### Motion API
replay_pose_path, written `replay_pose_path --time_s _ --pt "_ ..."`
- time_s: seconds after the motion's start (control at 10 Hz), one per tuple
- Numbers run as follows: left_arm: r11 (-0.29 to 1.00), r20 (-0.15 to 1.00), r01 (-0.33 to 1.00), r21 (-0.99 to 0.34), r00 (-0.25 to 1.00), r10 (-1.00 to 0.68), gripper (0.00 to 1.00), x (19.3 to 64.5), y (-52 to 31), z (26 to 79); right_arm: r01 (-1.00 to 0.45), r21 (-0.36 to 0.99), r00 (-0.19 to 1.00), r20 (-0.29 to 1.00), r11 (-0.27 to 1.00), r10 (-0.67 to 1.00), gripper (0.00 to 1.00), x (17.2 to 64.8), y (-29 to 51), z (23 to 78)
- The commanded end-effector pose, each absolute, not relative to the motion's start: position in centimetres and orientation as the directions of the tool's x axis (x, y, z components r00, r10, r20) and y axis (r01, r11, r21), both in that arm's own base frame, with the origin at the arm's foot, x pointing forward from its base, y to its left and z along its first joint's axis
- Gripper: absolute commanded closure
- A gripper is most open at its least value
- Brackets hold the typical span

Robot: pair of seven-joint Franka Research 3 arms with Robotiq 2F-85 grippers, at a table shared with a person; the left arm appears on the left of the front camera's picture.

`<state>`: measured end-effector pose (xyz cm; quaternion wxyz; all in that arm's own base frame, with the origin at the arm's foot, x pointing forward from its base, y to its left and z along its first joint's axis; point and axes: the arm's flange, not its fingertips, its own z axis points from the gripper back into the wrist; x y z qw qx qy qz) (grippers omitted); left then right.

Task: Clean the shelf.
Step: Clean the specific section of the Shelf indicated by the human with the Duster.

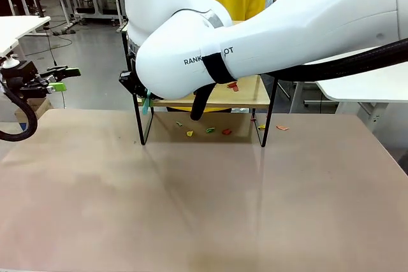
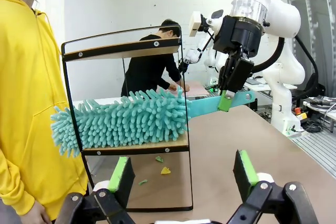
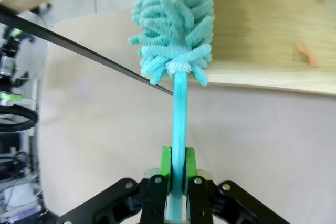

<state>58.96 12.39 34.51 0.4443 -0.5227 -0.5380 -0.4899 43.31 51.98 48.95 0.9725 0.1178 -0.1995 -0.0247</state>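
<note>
Right now I see the shelf (image 1: 245,95) standing on the worktop (image 1: 204,221), with a person in a yellow top (image 2: 26,103) just behind it. It has two wooden boards in a thin black frame.

My right gripper (image 3: 177,163) is just in front of the shelf, on the side away from the person. Its jaws are clenched tight on the flat blue-green handle of a fluffy duster (image 3: 176,19). The green pads (image 3: 166,161) press on both sides of the handle.

From my left wrist camera I can see the duster's fluffy head (image 2: 126,121) lying on the lower board of the shelf (image 2: 121,50). Its tip pokes out past the black frame on the person's side. The handle comes out of the shelf's near side and goes up a little to the right gripper (image 2: 227,100).

My left gripper (image 2: 184,170) is well off to the shelf's left, past the side of the worktop, and it looks at the shelf's end. Its jaws are released and wide apart, with nothing between them.

Some small coloured scraps (image 1: 209,130) lie on the worktop under the shelf: yellow, green and orange ones. One red scrap (image 1: 233,85) sits on the lower board. My right wrist camera shows two orange bits (image 3: 306,55) on the board beside the duster's head.

My big white right arm (image 1: 287,30) reaches across in front of the shelf and hides most of it in the front camera.
</note>
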Motion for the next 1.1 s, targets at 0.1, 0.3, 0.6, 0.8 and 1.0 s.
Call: replay_pose_path --time_s 0.1,0.3,0.6,0.8,1.0 --pt "-0.025 0.99 0.997 0.07 -0.067 0.122 0.0 58.9 12.4 34.9 0.046 0.249 0.942 0.313 0.967 -0.126 0.87 41.6 46.5 49.4" --pt "-0.025 0.99 0.997 0.07 -0.067 0.122 0.0 58.9 12.4 34.9 0.1 0.242 0.954 0.252 0.965 -0.162 0.87 40.9 42.0 49.1" --pt "-0.025 0.99 0.997 0.07 -0.067 0.122 0.0 58.9 12.4 34.9 0.177 0.219 0.95 0.216 0.96 -0.225 0.87 39.1 35.6 49.1" --pt "-0.025 0.99 0.997 0.07 -0.067 0.122 0.0 58.9 12.4 34.9 0.255 0.176 0.934 0.21 0.951 -0.289 0.87 37.5 30.6 49.4" --pt "-0.025 0.99 0.997 0.07 -0.067 0.122 0.0 58.9 12.4 34.9 0.316 0.118 0.915 0.226 0.941 -0.335 0.87 35.3 27.5 51.0"
